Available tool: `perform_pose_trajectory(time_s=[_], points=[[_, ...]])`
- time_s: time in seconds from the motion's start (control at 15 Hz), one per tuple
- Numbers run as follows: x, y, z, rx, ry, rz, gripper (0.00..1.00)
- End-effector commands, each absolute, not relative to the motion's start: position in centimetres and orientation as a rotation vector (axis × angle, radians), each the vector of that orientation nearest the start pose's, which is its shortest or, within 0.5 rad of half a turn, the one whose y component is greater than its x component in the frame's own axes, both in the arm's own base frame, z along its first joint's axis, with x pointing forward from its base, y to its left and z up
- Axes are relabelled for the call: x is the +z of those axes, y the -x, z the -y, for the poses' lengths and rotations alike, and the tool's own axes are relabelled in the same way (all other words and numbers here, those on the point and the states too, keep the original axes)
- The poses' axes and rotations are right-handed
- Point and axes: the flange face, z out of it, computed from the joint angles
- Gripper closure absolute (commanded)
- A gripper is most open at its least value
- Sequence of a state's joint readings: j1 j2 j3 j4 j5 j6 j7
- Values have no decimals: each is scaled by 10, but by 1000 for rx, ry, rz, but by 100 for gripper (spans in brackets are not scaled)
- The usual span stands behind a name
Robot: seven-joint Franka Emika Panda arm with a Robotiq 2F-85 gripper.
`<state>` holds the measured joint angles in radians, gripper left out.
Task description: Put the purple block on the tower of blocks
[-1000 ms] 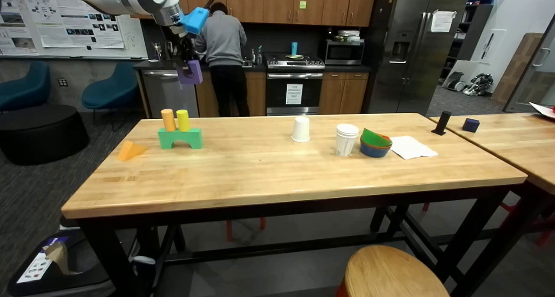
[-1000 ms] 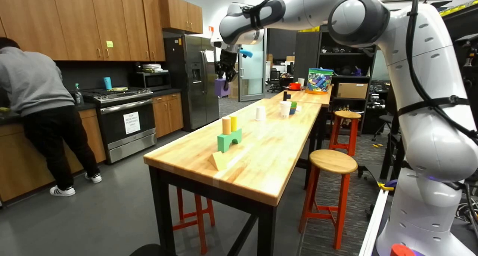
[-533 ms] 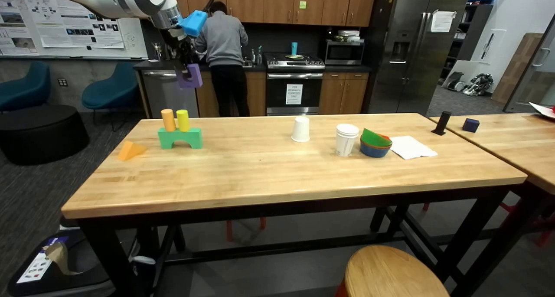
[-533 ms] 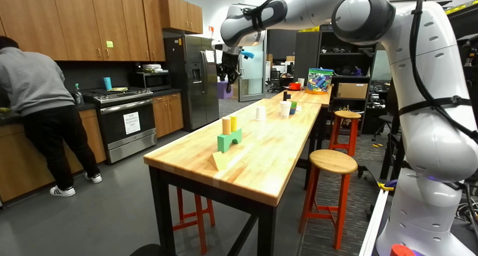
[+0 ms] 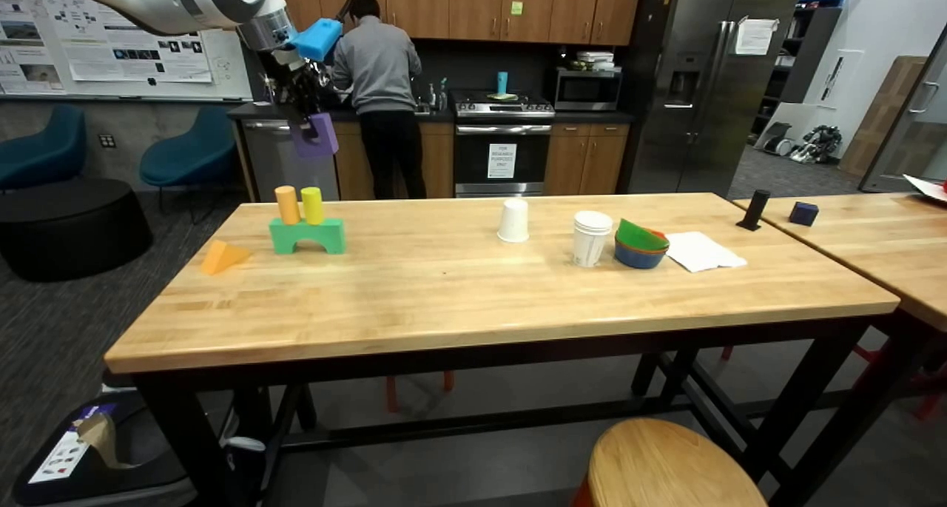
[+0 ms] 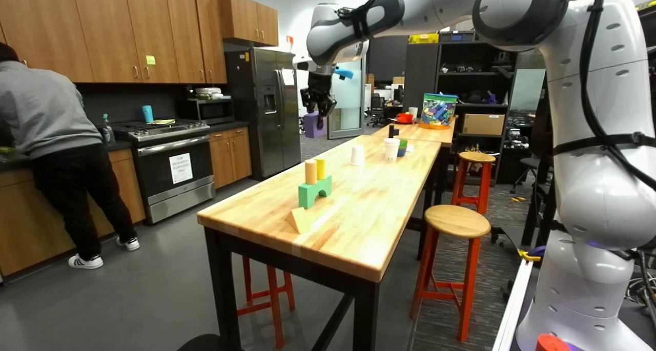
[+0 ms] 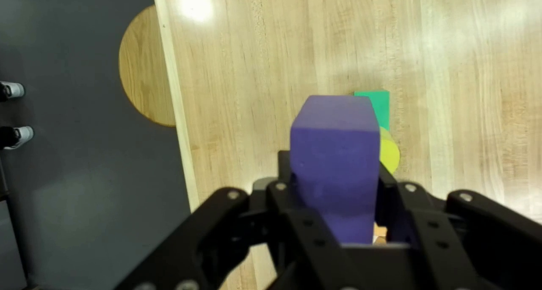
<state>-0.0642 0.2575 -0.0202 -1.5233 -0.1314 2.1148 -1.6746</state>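
The bench (image 5: 473, 292) gives flat, level-looking footing, so look for trouble higher up. Your arm (image 6: 441, 7) reaches out above it; coming down fast from this height would likely turn a small aiming error into a knock.

Your hand (image 7: 334, 175) has its fingers against two opposite sides of the purple block (image 5: 319, 140), the jaws kept apart only by the block's width. How hard they press doesn't show; a weak pinch could let the block swivel on contact.

The tower of blocks (image 5: 308, 229) stands upright, its green arch (image 6: 310, 191) on the bench. In both exterior views your block hangs higher than the tower, not touching it. In the wrist view the tower shows past one side of the block, so I judge you're somewhat off line; a straight drop could miss or clip the top. The block also looks slightly tilted, and a leading edge would push before it settles.

The orange wedge (image 5: 224, 257) lies near the tower, apart from it, and shouldn't interfere.

Your weakest points are the orange cylinder (image 5: 287, 205) and yellow cylinder (image 5: 312, 205), on end with a gap between. A sideways brush could topple either. If you rest the block on just one, expect it to tip at release.
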Motion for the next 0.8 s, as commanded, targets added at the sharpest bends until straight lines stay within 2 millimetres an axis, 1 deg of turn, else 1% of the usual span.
perform_pose_trajectory(time_s=[0.0,0.33,0.73], points=[[540,-651,51,127,-1926,-2050,84],[527,-645,48,127,-1951,-2059,84],[521,-643,47,136,-1979,-2052,84]])
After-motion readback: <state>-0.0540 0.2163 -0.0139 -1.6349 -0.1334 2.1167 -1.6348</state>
